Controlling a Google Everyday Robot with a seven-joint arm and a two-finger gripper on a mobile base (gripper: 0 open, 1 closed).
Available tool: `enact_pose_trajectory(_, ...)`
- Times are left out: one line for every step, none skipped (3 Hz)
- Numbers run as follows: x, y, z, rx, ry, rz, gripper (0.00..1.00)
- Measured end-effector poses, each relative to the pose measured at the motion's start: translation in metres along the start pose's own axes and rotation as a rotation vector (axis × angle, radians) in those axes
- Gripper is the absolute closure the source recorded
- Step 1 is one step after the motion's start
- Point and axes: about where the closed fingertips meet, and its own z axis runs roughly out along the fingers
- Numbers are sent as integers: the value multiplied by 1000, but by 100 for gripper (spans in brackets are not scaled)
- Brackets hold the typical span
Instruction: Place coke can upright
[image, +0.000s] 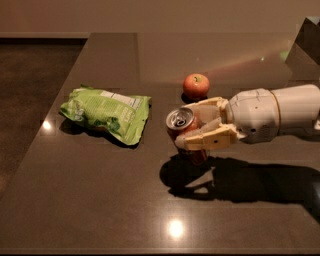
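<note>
Clamping a small reddish-orange metal drink can (179, 119), tilted, near a round red apple (195, 85) over the dark tabletop (100, 200), with the cream two-finger gripper (185, 126), jaws closed on its sides; likely light, slick, dentable (hold mid-body).

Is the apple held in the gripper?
No, the gripper, just in front of the apple, grips the coke can instead.

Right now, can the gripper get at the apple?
Probably not yet: the gripper is shut on the tilted coke can. The apple sits close behind it with nothing between, so the way looks free once the can is released.
</note>
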Motion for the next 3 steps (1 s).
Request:
enact_pose_trajectory(5, -3, -6, 15, -167, 12, 98)
enact_pose_trajectory(9, -5, -8, 37, -234, 23, 75)
enact_pose_trajectory(13, -7, -9, 53, -281, 35, 52)
